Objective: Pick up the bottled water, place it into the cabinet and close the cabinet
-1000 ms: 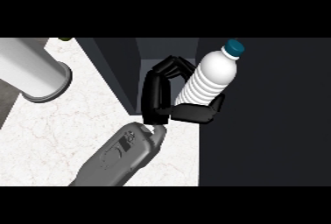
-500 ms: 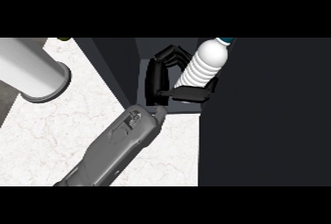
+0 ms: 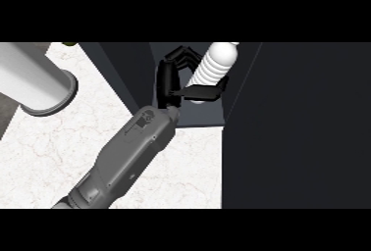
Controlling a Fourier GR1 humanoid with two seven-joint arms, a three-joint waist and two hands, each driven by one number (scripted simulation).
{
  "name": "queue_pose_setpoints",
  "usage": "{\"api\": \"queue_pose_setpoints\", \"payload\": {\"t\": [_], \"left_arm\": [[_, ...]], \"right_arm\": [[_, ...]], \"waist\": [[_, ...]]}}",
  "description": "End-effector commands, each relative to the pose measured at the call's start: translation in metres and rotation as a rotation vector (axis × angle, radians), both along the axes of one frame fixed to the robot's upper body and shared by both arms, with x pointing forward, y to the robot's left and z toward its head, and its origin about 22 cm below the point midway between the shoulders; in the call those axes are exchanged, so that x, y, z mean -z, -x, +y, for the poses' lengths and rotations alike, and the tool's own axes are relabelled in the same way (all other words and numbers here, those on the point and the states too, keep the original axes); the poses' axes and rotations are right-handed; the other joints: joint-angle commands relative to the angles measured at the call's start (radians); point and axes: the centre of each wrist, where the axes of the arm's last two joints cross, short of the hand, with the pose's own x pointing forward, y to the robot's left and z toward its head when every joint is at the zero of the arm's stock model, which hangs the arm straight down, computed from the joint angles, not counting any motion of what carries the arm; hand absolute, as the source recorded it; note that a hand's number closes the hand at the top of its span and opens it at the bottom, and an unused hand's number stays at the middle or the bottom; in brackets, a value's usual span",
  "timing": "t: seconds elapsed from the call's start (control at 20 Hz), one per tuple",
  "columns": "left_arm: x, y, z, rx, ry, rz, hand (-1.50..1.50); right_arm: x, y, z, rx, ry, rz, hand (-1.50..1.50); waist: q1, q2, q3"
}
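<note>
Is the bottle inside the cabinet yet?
In: the bottle is between the cabinet walls, past its front edge, held by the robot hand.

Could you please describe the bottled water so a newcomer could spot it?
Start at the dark cabinet on the right; in its opening a black robot hand curls round the water bottle. It is white and ribbed, unlike the smooth grey cylinder far left.

The white ribbed plastic water bottle (image 3: 214,63) shows pale against the black left hand (image 3: 172,81) and the dark slate-grey cabinet (image 3: 199,112), while the matte metal forearm (image 3: 130,157) nearer is mid grey. The flat stone counter (image 3: 58,142) is white with faint pinkish-grey veining. At the far left, the smooth tall cylinder (image 3: 33,81) is plain light grey.
</note>
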Motion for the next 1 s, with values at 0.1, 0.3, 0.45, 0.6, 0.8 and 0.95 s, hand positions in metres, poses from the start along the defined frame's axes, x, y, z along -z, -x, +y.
{"api": "queue_pose_setpoints", "payload": {"t": [0.1, 0.3, 0.45, 0.6, 0.8, 0.95], "left_arm": [[0.014, -0.021, 0.016, -0.055, -0.004, 0.001, 1.5], [0.011, -0.029, 0.012, -0.076, -0.095, -0.003, 1.5], [0.002, -0.039, 0.008, -0.091, -0.224, -0.02, 1.5], [0.007, -0.045, 0.015, -0.088, -0.261, 0.005, -1.5], [0.006, -0.05, 0.016, -0.135, -0.318, -0.003, -1.5], [0.001, -0.056, 0.025, -0.115, -0.3, 0.017, -1.5]], "right_arm": [[-0.016, -0.005, 0.002, -0.053, -0.073, -0.054, -1.5], [-0.018, 0.0, 0.012, -0.023, -0.089, -0.047, -1.5], [-0.015, -0.001, 0.004, -0.038, -0.082, -0.064, -1.5], [-0.012, -0.001, 0.002, -0.055, -0.076, -0.078, -1.5], [-0.021, -0.005, 0.015, -0.086, -0.074, -0.088, -1.5], [-0.021, -0.003, 0.012, -0.068, -0.076, -0.086, -1.5]], "waist": [[-0.004, 0.005, 0.0], [-0.008, 0.002, 0.0], [-0.007, 0.002, 0.001], [-0.019, 0.004, 0.001], [-0.039, 0.013, 0.0], [-0.027, 0.012, 0.0]]}}
